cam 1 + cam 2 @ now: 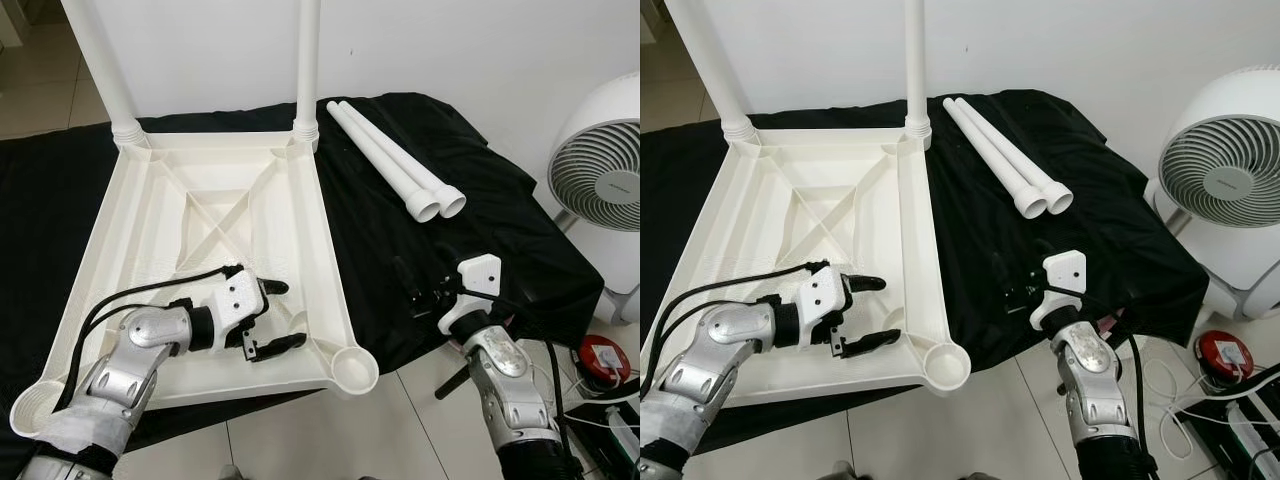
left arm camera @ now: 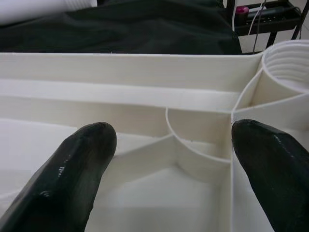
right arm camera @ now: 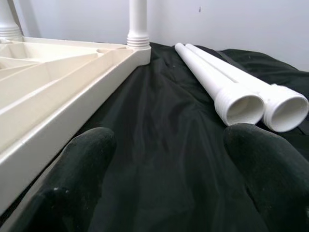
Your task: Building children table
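showing threaded ends of two loose legs (image 3: pixel 241 104), right wrist view.

The fan (image 1: pixel 601 180) hub bears small lettering, too small to read.

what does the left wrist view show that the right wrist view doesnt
Left wrist view alone: the ribs inside the tabletop close up, a threaded leg socket at its corner, and a rack with cables beyond. The left pincer is open over the ribs.

Right wrist view alone: the open ends of two loose legs lying side by side on the cloth, and a fitted leg standing upright at a corner. The right pincer is open above the cloth.

Both: the white tabletop, the black cloth and a loose leg's threaded end.
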Controlling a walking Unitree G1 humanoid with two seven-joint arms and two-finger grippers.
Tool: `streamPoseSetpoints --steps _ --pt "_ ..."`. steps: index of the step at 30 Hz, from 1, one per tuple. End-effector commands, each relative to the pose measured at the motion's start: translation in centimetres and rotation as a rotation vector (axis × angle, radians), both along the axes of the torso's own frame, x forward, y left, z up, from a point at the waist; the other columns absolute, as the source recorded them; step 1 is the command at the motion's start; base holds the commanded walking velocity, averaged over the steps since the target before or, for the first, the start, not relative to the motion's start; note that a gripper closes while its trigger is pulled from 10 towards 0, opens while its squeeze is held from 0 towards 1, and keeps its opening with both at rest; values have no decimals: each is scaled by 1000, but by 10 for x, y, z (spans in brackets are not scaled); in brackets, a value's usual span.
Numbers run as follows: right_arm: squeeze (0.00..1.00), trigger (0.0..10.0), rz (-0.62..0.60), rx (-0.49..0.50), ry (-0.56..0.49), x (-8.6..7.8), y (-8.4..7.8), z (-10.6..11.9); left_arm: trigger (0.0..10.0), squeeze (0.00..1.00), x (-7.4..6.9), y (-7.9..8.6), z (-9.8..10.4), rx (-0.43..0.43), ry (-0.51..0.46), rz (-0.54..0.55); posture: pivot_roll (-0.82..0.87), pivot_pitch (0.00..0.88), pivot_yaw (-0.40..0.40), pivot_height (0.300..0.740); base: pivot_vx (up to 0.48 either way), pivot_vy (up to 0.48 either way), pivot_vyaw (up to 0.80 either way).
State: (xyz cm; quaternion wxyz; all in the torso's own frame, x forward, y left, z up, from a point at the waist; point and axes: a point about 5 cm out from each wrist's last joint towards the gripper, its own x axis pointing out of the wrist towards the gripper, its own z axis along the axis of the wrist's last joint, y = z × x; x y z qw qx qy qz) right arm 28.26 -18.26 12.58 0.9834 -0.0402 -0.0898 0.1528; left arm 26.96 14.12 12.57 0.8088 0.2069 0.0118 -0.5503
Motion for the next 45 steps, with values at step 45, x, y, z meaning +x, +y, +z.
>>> streamPoseSetpoints --steps 45 --pt "0 10000 18 25 17 5 11 3 10000 0 64 -2 -1 125 -90 324 -45 73 -15 740 0 0 0"
